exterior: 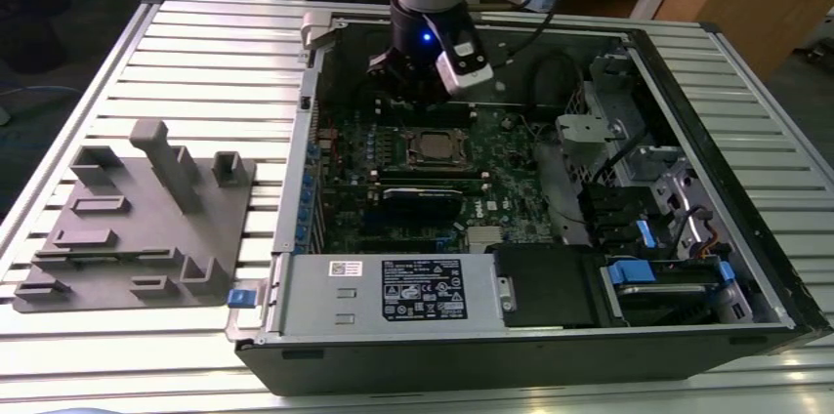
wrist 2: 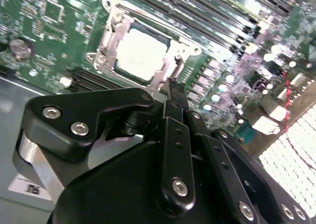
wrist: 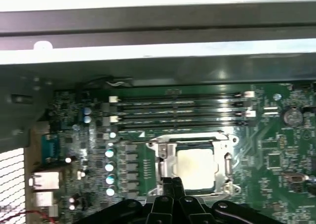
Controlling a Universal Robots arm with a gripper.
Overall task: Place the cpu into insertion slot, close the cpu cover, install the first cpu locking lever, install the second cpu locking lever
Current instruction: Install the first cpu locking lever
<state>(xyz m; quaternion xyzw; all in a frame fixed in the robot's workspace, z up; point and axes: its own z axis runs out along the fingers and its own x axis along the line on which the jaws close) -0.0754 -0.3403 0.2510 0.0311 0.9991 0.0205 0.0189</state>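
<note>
One claw [exterior: 412, 100] is hanging just on the far side of the slot [exterior: 437, 148] in the exterior view. In the second wrist view, its fingers [wrist 2: 173, 103] are meeting, empty, beside the cover [wrist 2: 109, 38]. In the first wrist view, the cpu [wrist: 195, 165] is sitting in the slot, directly ahead.

cpu [wrist 2: 139, 56] seated in insertion slot [wrist 2: 109, 17], cpu cover [wrist 2: 114, 45] closed

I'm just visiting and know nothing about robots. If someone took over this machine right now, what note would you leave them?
Gripper: shut, nothing seen in it, tips right beside the socket.
Chip: seated in the socket.
Metal frame: lying flat around the chip, so placing the chip and closing the cover look done.
Left: the two locking levers. I cannot tell whether either is latched.
</note>
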